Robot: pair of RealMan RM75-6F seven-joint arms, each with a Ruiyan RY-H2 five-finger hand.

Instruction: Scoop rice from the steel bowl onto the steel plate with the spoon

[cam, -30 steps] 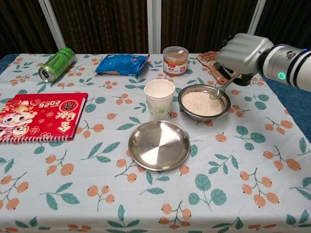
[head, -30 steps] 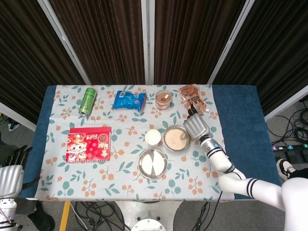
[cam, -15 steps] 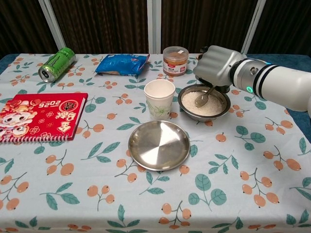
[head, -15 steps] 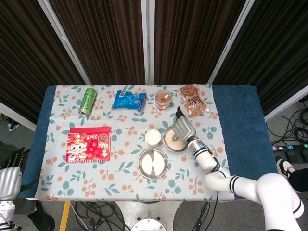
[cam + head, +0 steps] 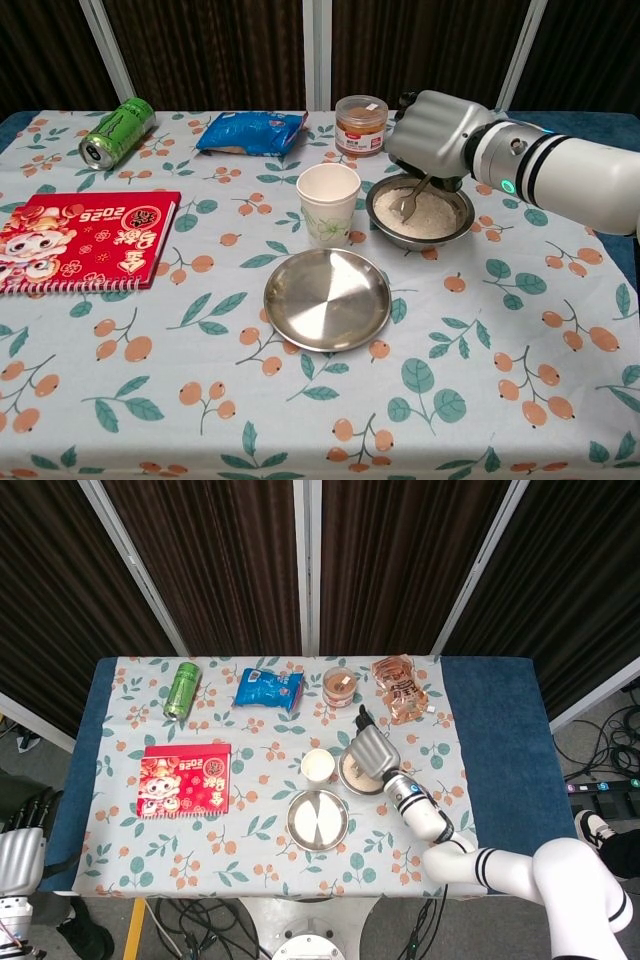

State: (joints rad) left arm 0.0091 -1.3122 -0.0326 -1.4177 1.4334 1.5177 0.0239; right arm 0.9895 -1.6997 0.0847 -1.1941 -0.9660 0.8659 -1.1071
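The steel bowl [image 5: 440, 229] of white rice [image 5: 432, 212] stands right of centre, partly covered from above by my right hand [image 5: 440, 135] [image 5: 370, 750]. That hand holds the spoon [image 5: 410, 200], whose tip dips into the rice at the bowl's left side. The empty steel plate [image 5: 327, 298] [image 5: 318, 819] lies just in front and to the left of the bowl. In the head view the hand hides most of the bowl [image 5: 349, 777]. My left hand [image 5: 18, 840] hangs off the table's left edge, its fingers barely showing.
A white paper cup [image 5: 328, 202] stands close to the bowl's left. Behind are a jar [image 5: 361, 125], a blue snack bag [image 5: 250, 131], a green can [image 5: 117, 131] and a brown packet [image 5: 399, 688]. A red calendar book [image 5: 78, 238] lies at the left.
My right hand has swung left over the bowl, carrying the spoon from the bowl's right side across to its left side.
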